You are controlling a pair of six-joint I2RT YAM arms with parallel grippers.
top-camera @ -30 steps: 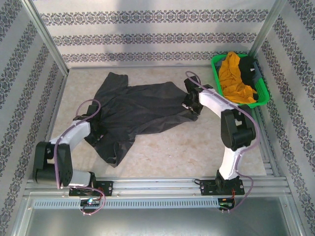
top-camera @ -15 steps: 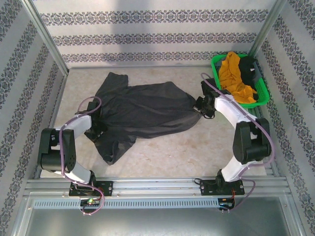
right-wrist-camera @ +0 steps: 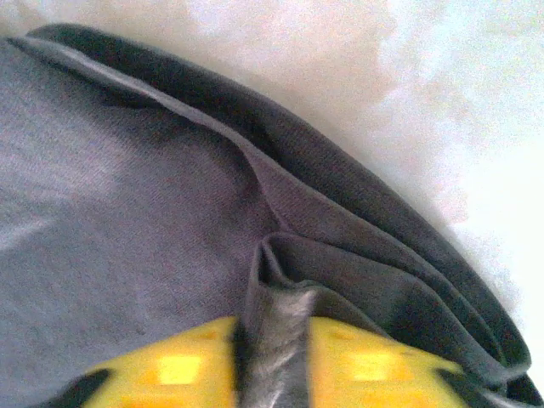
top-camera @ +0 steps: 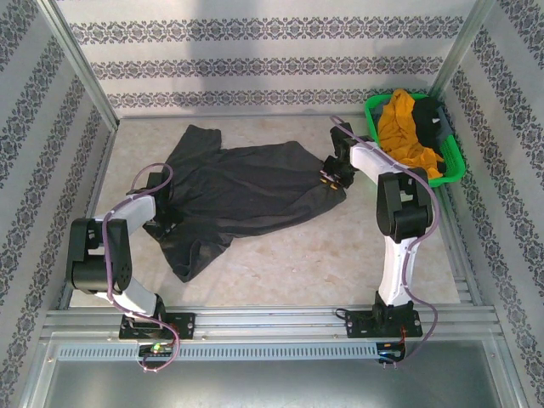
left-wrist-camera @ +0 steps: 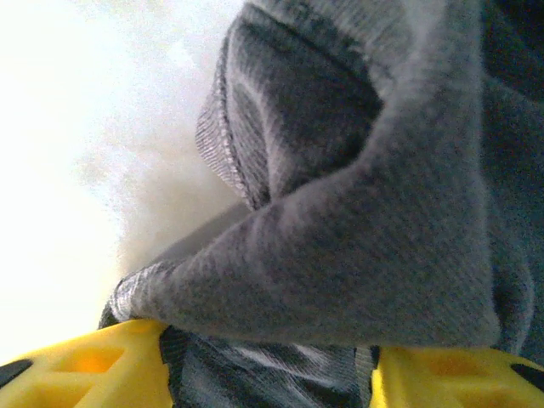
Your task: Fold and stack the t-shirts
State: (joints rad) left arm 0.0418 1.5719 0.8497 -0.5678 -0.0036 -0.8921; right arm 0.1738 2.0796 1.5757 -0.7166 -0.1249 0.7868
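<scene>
One t-shirt fold inside right gripper.

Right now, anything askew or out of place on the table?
The dark charcoal grey cloth t-shirt lies rumpled and skewed on the table, one end bunched at the near left. The mustard-orange cloth t-shirt sits heaped, unfolded, in the green plastic basket.

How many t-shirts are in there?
3. A charcoal grey t-shirt lies spread on the table; a mustard-orange t-shirt and a black t-shirt sit bunched in the green basket at the far right corner. The basket may hide more.
</scene>
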